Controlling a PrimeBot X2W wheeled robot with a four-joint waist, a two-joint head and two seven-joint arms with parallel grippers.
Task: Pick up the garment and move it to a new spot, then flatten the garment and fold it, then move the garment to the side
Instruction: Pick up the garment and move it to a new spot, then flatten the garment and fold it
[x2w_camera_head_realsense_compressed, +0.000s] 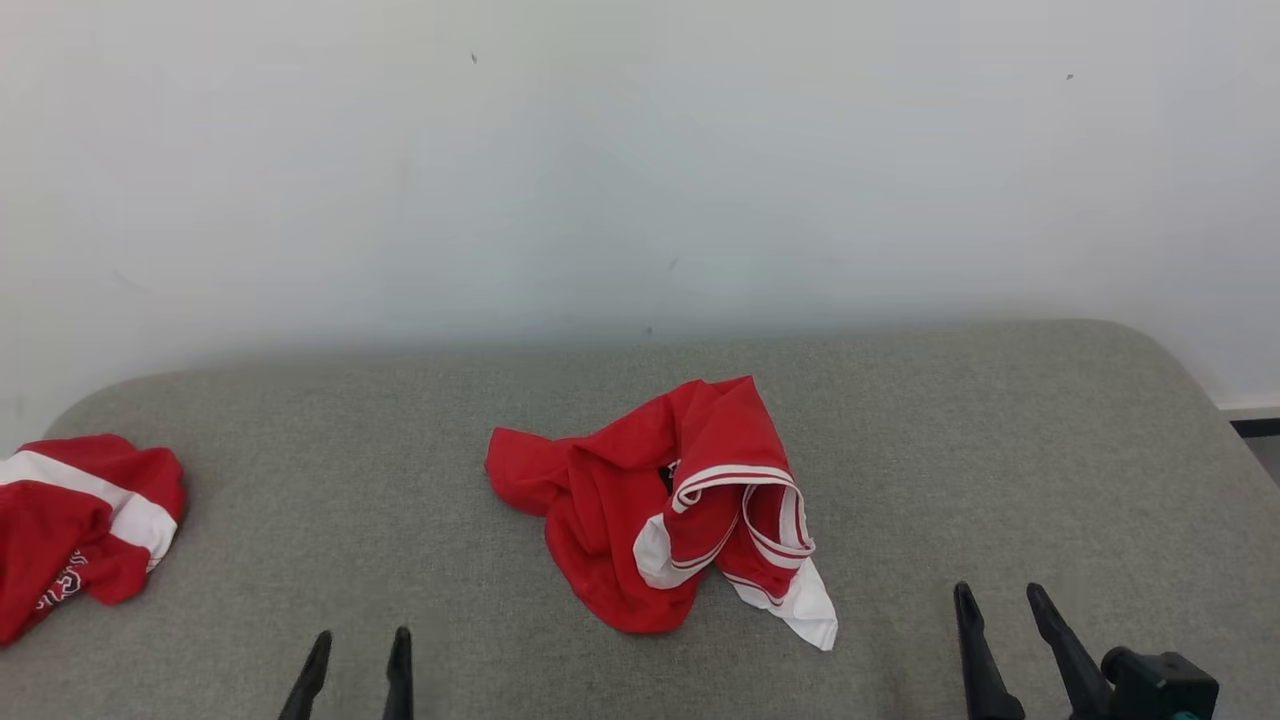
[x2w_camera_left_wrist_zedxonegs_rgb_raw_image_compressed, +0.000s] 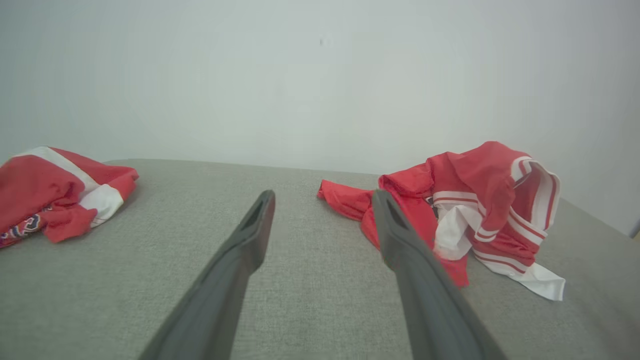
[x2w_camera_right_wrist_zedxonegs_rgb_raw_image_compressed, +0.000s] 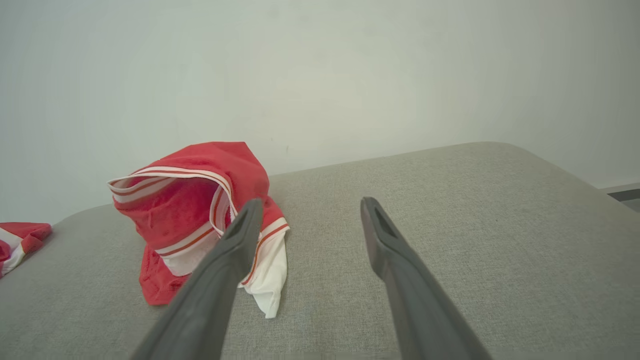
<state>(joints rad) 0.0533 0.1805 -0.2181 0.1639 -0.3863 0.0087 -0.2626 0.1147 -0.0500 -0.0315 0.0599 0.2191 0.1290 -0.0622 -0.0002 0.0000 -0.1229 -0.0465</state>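
You had the red garment (x2w_camera_head_realsense_compressed: 650, 510) lying crumpled near the middle of the grey fabric-covered worktop (x2w_camera_head_realsense_compressed: 900, 440). It was bunched into a loose heap, with its white-and-red striped trim turned up on the side toward your right pincer (x2w_camera_head_realsense_compressed: 998, 590) and a white corner trailing toward the near edge. A small dark patch sat among the folds; it may have been a label, but it was too small to tell. Your left pincer (x2w_camera_head_realsense_compressed: 362, 634) stood open and empty at the near edge, its two dark fingers parted and pointing over bare fabric to the left of the garment, not touching it. The right pincer was likewise open and empty, near the front on the garment's right and apart from the white corner. A second red-and-white garment (x2w_camera_head_realsense_compressed: 80, 525) lay bunched at the left edge of the worktop, well apart from the first, with some pale print showing on it. A plain pale wall (x2w_camera_head_realsense_compressed: 640, 150) rose behind the worktop's far edge.
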